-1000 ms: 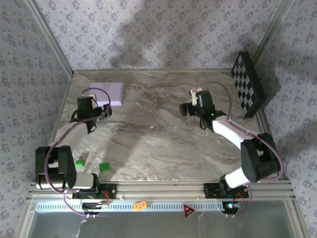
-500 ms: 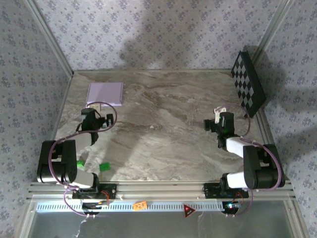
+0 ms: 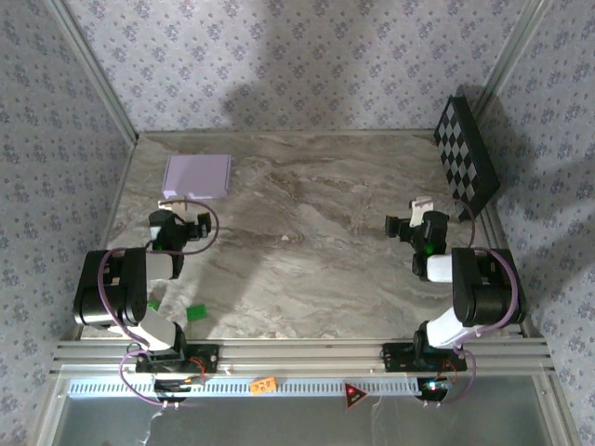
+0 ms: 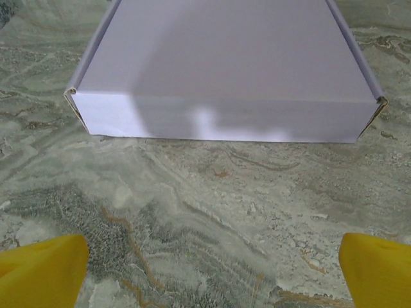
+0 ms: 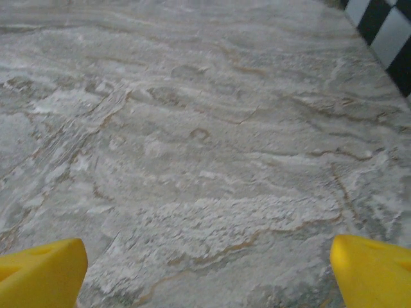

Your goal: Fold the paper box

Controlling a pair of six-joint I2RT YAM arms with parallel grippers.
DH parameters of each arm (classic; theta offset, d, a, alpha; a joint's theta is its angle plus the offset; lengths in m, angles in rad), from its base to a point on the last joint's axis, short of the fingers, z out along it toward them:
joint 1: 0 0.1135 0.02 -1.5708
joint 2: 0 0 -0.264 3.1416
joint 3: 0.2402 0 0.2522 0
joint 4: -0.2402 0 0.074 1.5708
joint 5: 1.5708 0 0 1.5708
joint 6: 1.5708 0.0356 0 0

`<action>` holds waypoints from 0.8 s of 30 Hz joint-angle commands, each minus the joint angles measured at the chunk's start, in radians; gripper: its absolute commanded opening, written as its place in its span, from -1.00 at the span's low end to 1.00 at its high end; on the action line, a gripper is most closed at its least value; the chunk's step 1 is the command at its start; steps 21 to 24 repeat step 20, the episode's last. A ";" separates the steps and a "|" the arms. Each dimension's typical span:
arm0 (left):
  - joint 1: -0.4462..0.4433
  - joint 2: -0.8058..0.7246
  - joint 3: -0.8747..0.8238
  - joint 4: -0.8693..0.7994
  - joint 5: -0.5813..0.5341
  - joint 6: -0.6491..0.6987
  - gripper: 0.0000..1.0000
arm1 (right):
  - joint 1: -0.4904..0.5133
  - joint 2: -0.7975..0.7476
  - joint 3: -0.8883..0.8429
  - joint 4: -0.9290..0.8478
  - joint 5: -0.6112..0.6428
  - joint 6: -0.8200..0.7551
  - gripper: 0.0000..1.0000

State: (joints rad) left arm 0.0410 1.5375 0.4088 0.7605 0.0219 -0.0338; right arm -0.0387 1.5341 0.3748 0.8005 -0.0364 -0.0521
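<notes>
The paper box (image 3: 196,175) is a shallow, closed lavender rectangle lying flat at the far-left corner of the surface (image 3: 307,260). Its long axis runs left to right, with a long side wall facing the nearby left gripper (image 4: 209,276). That gripper and the right gripper (image 5: 205,276) both stand wide open and empty.

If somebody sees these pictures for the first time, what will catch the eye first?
The closed lavender paper box at the far left corner of the marble-patterned table stands out most, directly ahead of the wide-open yellow left fingers. The black-and-white checkerboard panel stands at the far right edge. The right fingers, also wide open, hover low over the table near that panel.
</notes>
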 commanded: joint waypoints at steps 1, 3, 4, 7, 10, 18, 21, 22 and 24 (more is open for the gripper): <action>-0.001 0.000 0.008 0.048 0.017 0.012 1.00 | 0.010 0.001 0.009 0.053 0.062 0.021 0.98; -0.004 -0.001 0.008 0.048 0.013 0.011 0.99 | 0.010 0.001 0.010 0.047 0.060 0.021 0.98; -0.008 -0.001 0.008 0.048 0.004 0.012 0.99 | 0.009 0.000 0.009 0.046 0.053 0.022 0.98; -0.013 -0.001 0.008 0.048 -0.007 0.017 0.99 | 0.008 0.001 0.010 0.046 0.053 0.021 0.98; -0.015 -0.001 0.008 0.048 -0.006 0.015 0.99 | 0.011 0.000 0.009 0.051 0.064 0.018 0.98; -0.013 -0.001 0.008 0.047 -0.005 0.015 1.00 | 0.004 0.004 0.016 0.031 0.040 0.025 0.98; -0.014 -0.001 0.008 0.047 -0.005 0.014 1.00 | 0.003 -0.005 0.001 0.049 0.053 0.024 0.98; -0.014 -0.001 0.008 0.047 -0.005 0.014 1.00 | 0.003 -0.005 0.001 0.049 0.053 0.024 0.98; -0.014 -0.001 0.008 0.047 -0.005 0.014 1.00 | 0.003 -0.005 0.001 0.049 0.053 0.024 0.98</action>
